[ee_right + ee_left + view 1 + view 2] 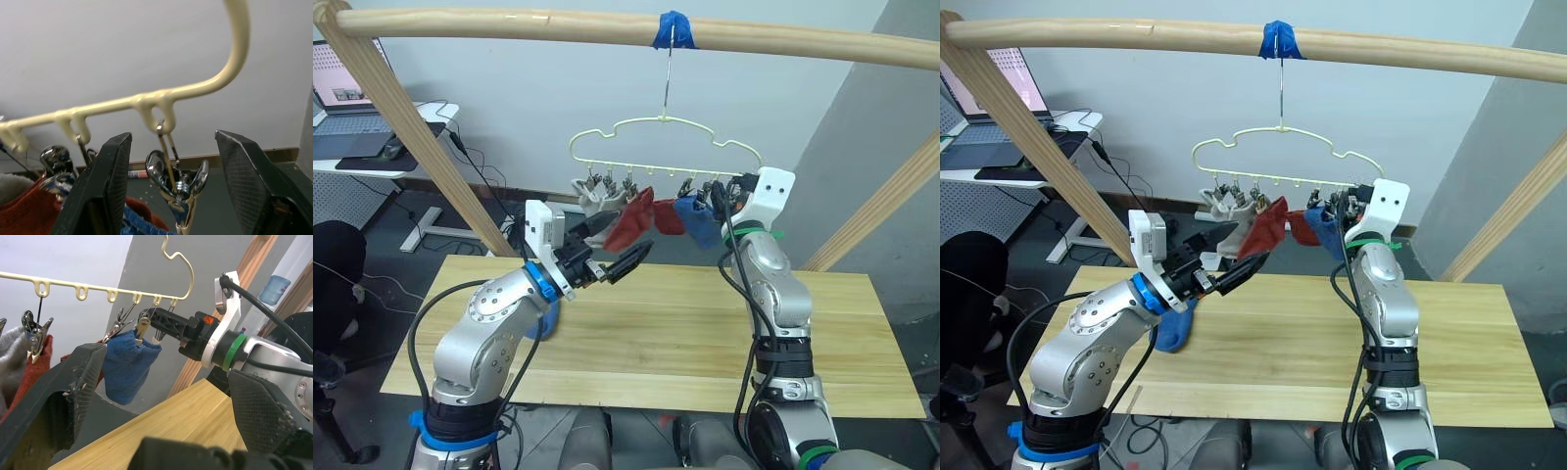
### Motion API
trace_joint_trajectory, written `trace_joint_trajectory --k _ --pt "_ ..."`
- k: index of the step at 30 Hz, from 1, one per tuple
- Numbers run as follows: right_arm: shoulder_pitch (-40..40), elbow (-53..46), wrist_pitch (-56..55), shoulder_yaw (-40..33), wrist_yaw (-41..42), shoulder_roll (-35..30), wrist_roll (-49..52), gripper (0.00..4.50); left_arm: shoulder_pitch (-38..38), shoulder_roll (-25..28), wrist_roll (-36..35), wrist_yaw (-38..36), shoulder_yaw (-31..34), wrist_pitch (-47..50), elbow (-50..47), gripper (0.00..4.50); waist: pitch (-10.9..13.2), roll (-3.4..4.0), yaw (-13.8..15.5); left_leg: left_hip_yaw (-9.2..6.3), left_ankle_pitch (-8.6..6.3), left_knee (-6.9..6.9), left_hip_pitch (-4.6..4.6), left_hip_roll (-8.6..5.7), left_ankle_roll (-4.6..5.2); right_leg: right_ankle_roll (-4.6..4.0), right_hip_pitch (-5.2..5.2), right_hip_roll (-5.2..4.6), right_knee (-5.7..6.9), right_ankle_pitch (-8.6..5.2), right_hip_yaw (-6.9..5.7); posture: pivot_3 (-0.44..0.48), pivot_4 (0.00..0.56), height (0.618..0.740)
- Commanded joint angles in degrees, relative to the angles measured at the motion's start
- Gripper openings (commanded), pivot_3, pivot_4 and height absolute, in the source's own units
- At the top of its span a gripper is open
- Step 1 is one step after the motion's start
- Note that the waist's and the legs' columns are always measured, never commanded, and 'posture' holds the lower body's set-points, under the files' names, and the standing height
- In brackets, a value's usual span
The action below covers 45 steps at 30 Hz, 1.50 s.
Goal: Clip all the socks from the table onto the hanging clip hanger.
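Note:
The pale-yellow clip hanger point(666, 137) hangs by its hook from the wooden rail. Clipped along it are grey socks point(594, 199), rust-red socks point(631, 223) and a blue sock point(698, 223). Another blue sock point(1173, 328) lies on the table point(705, 333), partly hidden under my left arm. My left gripper point(626, 242) is open and empty, raised just below the red socks. My right gripper point(171, 161) is open at the hanger's right end, its fingers on either side of the last metal clip point(176, 181), which is empty.
The round wooden rail point(509, 24) runs overhead, with slanted posts at the left point(421, 137) and right point(891, 196). A desk with a laptop point(362, 127) stands behind on the left. Cables lie on the floor beyond the table.

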Motion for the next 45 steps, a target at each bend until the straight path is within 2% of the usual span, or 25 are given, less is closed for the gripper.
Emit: trace_joint_trajectory --k 1,12,15,19,22,30,34,38,45 --pt "-1.2 -3.8 2.4 -0.9 -2.1 0.9 1.1 2.84 0.0 -0.1 0.0 0.2 -0.5 -1.1 -1.8 4.5 0.0 0.0 0.0 0.0 0.0 0.0 0.0 0.0 0.0 0.0 0.0 0.0 0.0 0.0 0.0 0.095 0.165 0.74" --pt "-1.1 -8.9 8.1 -0.7 -4.8 2.6 0.3 2.84 0.3 -0.3 0.5 0.8 -0.9 -1.7 -2.1 4.5 0.0 0.0 0.0 0.0 0.0 -0.02 0.0 -0.01 0.0 0.0 -0.01 -0.01 0.0 0.0 0.0 0.104 0.155 0.74" --pt "-1.2 -9.3 8.1 -0.6 -4.7 2.4 0.0 2.18 0.6 -0.2 0.5 0.9 -0.9 -1.7 -2.4 4.5 0.0 0.01 0.0 0.0 0.0 -0.02 0.0 -0.01 0.0 0.0 -0.02 -0.01 0.0 0.0 0.0 0.103 0.156 0.74" --pt "-1.0 -10.0 8.5 -0.1 -4.7 2.7 -0.2 0.84 0.6 -0.2 0.6 1.2 -1.3 -1.8 -2.5 4.5 0.0 0.0 0.0 0.0 0.0 -0.02 -0.01 -0.01 0.0 0.0 -0.02 -0.01 -0.01 0.0 0.0 0.1 0.158 0.74" --pt "-0.9 -10.3 8.7 0.3 -4.6 2.6 -0.5 0.14 0.6 -0.2 0.5 1.3 -1.4 -1.8 -2.5 4.5 0.0 0.01 0.0 0.0 0.0 -0.02 -0.01 -0.01 0.0 0.0 -0.02 -0.01 -0.01 0.0 0.0 0.099 0.162 0.74" --pt "-0.5 -10.8 9.8 0.8 -3.1 1.1 -0.3 0.13 1.4 -0.3 0.8 1.5 -2.1 -2.0 -2.4 4.5 0.0 0.0 0.0 0.0 0.0 -0.02 -0.01 -0.01 0.0 0.0 -0.02 -0.01 -0.01 0.0 0.0 0.095 0.169 0.74" --pt "-0.5 -11.0 12.6 -0.8 2.1 -3.5 2.3 0.13 3.7 1.5 3.5 0.6 -1.5 -3.1 1.2 4.5 0.0 0.01 0.0 0.02 0.0 -0.02 0.0 -0.01 0.0 0.0 -0.02 -0.02 -0.02 0.0 0.02 0.086 0.173 0.74" --pt "-0.8 -11.2 16.7 -4.0 7.8 -9.9 6.6 0.13 7.9 5.4 8.5 -1.6 -1.4 -6.9 8.2 4.5 0.0 0.05 -0.1 0.03 -0.01 -0.05 0.0 -0.01 0.01 -0.02 -0.06 -0.01 -0.02 -0.02 0.03 0.064 0.18 0.74" --pt "-2.8 -11.9 25.8 -5.3 14.9 -15.5 14.5 0.13 7.5 8.4 18.7 2.7 2.0 -16.8 29.0 4.5 0.0 0.07 -0.3 0.05 -0.01 -0.07 0.0 0.02 0.02 -0.03 -0.1 -0.01 -0.03 -0.04 0.04 0.036 0.183 0.74"
